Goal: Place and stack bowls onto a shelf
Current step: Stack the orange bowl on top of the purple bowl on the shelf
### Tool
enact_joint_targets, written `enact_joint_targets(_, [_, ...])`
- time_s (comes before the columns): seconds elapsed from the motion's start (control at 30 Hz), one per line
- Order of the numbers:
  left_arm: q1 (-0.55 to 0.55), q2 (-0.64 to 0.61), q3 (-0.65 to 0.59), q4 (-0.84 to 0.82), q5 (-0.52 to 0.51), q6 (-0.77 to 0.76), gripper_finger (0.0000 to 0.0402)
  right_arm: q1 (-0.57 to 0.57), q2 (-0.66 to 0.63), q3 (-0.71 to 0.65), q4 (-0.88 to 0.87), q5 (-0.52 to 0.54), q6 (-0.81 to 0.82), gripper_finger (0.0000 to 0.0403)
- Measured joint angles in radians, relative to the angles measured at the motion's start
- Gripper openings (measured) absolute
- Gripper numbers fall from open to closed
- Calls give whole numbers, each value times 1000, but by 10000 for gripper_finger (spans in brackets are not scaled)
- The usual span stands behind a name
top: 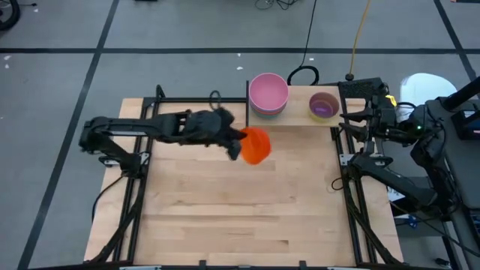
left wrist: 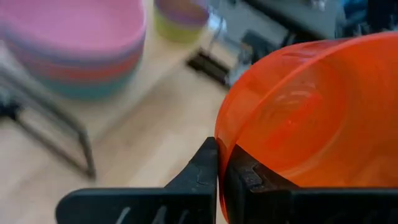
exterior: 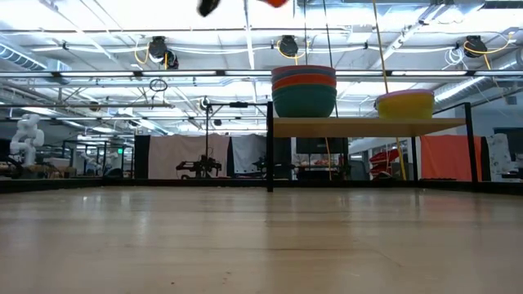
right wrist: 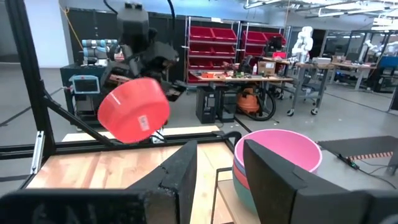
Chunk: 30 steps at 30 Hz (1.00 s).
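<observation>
The left jaws (left wrist: pixel 219 163) are clenched on the rim of an orange-red bowl (top: pixel 256 145), one finger inside the wall and one outside, as the left wrist view shows. The bowl hangs tilted from that single pinch, its opening turned sideways rather than up, and it is carried in the air well clear of the bench (top: pixel 225 217). In the low view only its lower edge shows at the top of the picture.

Just beyond the jaws stands the shelf (top: pixel 300 116), a small light-wood board on black posts. On it, nearest the carried bowl, sits a stack of bowls (top: pixel 268 94) with a pink one on top and orange and teal ones visible beneath in the low view. Farther along the board is a second, shorter stack (top: pixel 323 106), purple nested in yellow.

The right jaws (right wrist: pixel 221 165) are released and hold nothing; that arm waits off the far end of the shelf, looking across at the pink stack.

The likely trouble lies in the grip and the tilt. A thin, slick plastic rim held at one spot can pivot or slip, dropping the bowl short of the board. If the bowl is not levelled before it goes down, its edge may catch the pink rim and sit crooked, or push the tall stack sideways toward the board's edge. Coming in low would risk striking the black post or the board's front edge.
</observation>
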Motion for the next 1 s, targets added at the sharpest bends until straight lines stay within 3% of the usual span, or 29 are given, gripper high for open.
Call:
enact_joint_targets(0.23, [57, 165, 135, 86, -118, 103, 3, -1, 6, 0, -1, 0, 3, 123])
enact_joint_targets(0.47, [112, 307, 279, 275, -129, 195, 3, -1, 6, 0, -1, 0, 25, 123])
enact_joint_targets(0.8, [183, 496, 624, 287, 55, 313, 3, -1, 6, -1, -1, 0, 31, 123])
enact_joint_targets(1.0, [219, 541, 695, 266, 46, 389, 3, -1, 6, -1, 0, 1, 56, 123])
